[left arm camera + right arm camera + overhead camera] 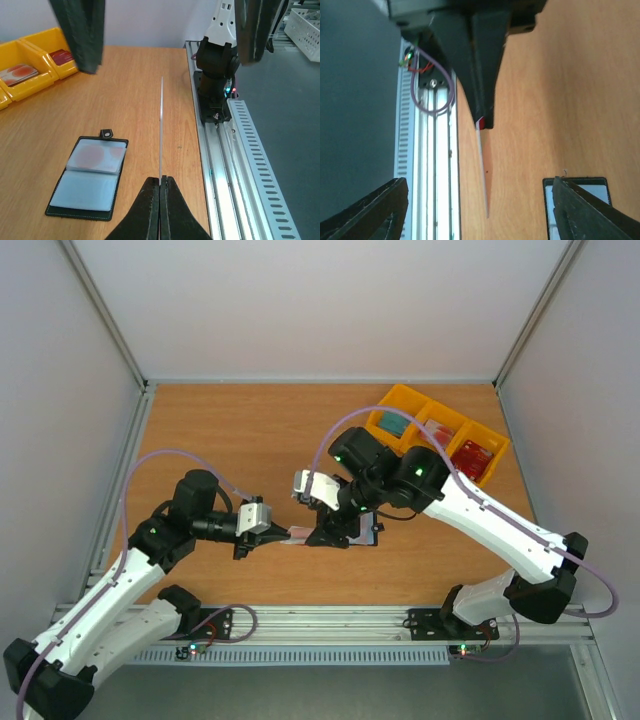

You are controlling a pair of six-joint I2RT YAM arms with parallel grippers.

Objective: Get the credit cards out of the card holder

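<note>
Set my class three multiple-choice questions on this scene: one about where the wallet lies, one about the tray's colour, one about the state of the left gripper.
1. Where does the open wallet lie?
A) on the wooden table
B) on the floor
C) on a shelf

2. What colour is the tray?
A) white
B) green
C) yellow

3. What is the left gripper doing?
A) standing open and empty
B) pinching a thin card
C) gripping a pen

Answers:
1 A, it lies flat on the wood in the left wrist view.
2 C, its walls are bright yellow.
3 B, its fingers are shut with the card edge-on between them.
</note>
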